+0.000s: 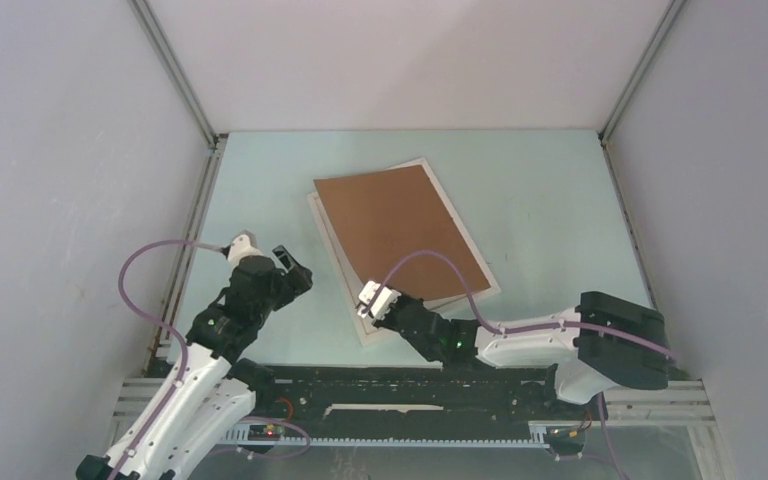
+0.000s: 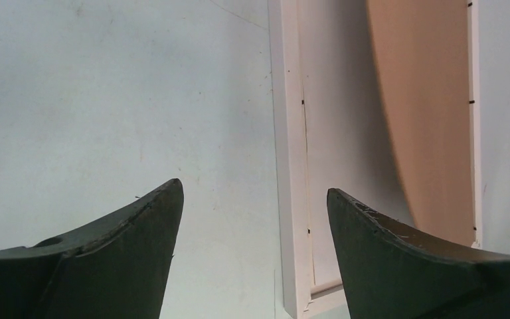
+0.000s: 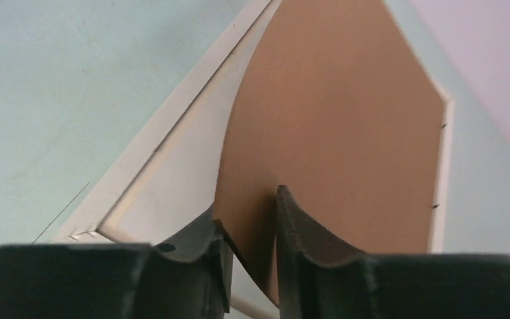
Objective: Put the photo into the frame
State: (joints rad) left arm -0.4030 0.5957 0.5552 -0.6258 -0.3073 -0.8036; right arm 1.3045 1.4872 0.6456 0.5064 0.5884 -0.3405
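Frame [image 1: 335,240] lengthwise near-to-far, far end leftward

bright flat diffuse light from above, only a soft shadow under the backing board [image 3: 332,133]; top view sharp, wrist views softer, left gripper [image 2: 253,186] and right gripper [image 3: 250,206] dark and blurry up close

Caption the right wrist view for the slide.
Right gripper straddles the near edge of the brown backing board, bowed up above the white frame.
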